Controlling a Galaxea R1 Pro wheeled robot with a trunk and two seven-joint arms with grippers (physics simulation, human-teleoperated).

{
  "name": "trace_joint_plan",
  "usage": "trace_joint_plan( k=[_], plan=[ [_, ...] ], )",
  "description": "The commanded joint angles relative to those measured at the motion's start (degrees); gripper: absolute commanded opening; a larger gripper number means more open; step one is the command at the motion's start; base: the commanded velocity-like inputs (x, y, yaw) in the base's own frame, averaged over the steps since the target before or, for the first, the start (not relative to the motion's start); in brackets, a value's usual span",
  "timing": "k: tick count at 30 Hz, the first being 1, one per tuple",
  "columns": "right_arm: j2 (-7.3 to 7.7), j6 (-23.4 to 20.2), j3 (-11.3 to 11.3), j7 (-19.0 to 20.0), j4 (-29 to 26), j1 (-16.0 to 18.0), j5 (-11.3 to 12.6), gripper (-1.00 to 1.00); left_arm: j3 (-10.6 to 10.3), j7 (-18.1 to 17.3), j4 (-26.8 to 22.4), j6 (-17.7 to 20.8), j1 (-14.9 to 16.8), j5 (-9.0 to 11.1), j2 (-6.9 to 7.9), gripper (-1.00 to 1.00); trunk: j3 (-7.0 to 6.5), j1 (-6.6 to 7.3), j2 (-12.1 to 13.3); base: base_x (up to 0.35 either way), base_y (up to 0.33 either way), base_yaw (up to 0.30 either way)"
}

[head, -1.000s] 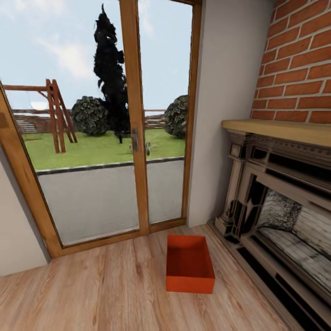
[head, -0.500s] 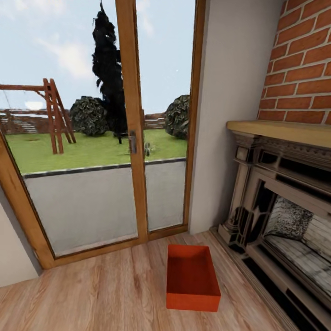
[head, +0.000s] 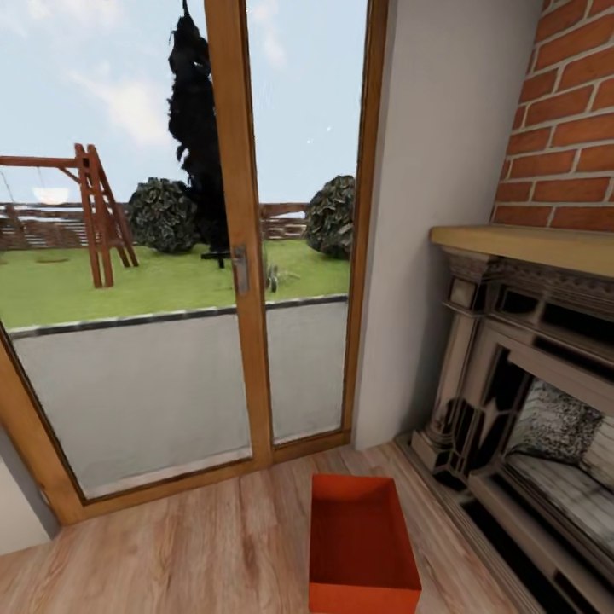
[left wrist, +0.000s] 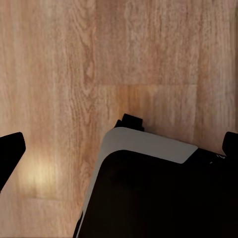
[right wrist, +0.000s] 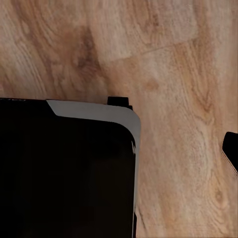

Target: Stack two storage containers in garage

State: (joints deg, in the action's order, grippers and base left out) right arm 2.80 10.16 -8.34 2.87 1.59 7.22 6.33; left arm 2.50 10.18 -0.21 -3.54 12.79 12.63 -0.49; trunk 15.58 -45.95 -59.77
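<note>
One orange-red storage container (head: 362, 546) sits open-topped and empty on the light wood plank floor of the living room, low in the head view, between the glass doors and the fireplace. Its near end is cut off by the picture's lower edge. In the left wrist view my left gripper (left wrist: 119, 151) is open, its black fingertips (left wrist: 10, 158) far apart over bare planks, with nothing between them. In the right wrist view my right gripper (right wrist: 119, 153) also stands open over the floor, one fingertip (right wrist: 230, 148) showing and the other lost against my dark base.
Wood-framed glass doors (head: 230, 256) stand straight ahead, with a garden behind. The brick-and-dark-stone fireplace (head: 529, 401) juts out on the right, close to the container. A white wall section (head: 426, 213) separates the two. My own black-and-white base (left wrist: 158, 193) sits under both wrists.
The whole head view has shifted: the camera has come closer to the doors, so the container now sits lower and larger in the picture. The container itself has not moved.
</note>
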Motion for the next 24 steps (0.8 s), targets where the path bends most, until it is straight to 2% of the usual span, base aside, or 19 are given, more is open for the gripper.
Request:
trace_joint_plan(
  k=[1,19,24],
  plan=[
    [0.01,0.4,-0.4,0.3,0.2,0.1,0.6,1.00,0.2,0.1,0.0,-0.2,0.0,0.2,-0.02,1.00,0.07,-0.04,0.0,0.320,0.000,0.000],
    [-0.14,0.5,-0.4,0.3,0.2,0.1,0.8,1.00,0.2,0.1,0.0,-0.2,0.0,0.1,-0.03,1.00,0.07,-0.04,0.0,0.320,0.000,0.000],
    [-0.04,0.5,-0.4,0.3,0.2,0.1,0.8,1.00,0.2,0.1,0.0,-0.2,0.0,0.1,-0.09,1.00,0.07,-0.04,0.0,0.290,-0.124,0.000]
  ],
)
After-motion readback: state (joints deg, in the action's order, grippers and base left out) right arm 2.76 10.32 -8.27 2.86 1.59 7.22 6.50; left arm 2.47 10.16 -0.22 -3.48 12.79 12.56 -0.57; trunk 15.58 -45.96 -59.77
